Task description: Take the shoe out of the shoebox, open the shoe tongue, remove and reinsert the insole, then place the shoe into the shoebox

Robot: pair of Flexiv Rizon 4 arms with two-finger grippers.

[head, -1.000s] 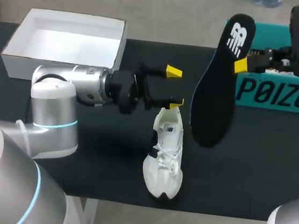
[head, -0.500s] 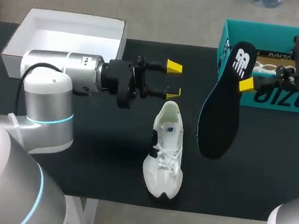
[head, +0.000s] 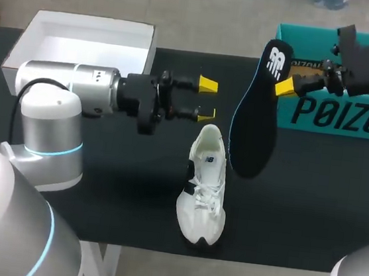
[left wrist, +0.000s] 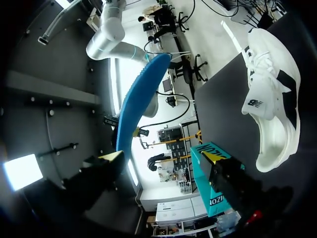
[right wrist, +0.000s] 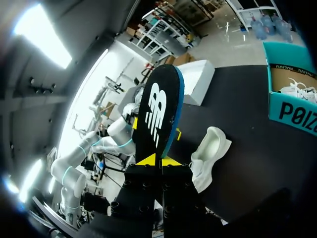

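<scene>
A: Status?
B: Our right hand [head: 285, 88] is clamped on the insole [head: 257, 116] near its logo end; the rest hangs free in the air, on the right side of the shoe [head: 204, 187]; the shoe lies on the table [head: 125, 191], toe toward us, apart from the teal shoebox [head: 337, 119].
A: Left hand?
B: Our left hand [head: 207, 99] is released, nothing in it; it hovers just past the heel collar, not touching.
A: So we judge reinsertion is next; what worries us?
B: Three things. First, nothing braces the shoe, so a push from the insole tip likely slides or tips it. Second, we grip one end only, so the long free end can buckle at the collar instead of feeding toward the toe. Third, the pinch is narrow, so a side load may twist the insole in the grip or pull it out.
A: Tongue?
B: We cannot tell how far open it is; if it sags, the tip catches on it.
A: Fix?
B: We'd brace the heel with the left hand before feeding.
</scene>
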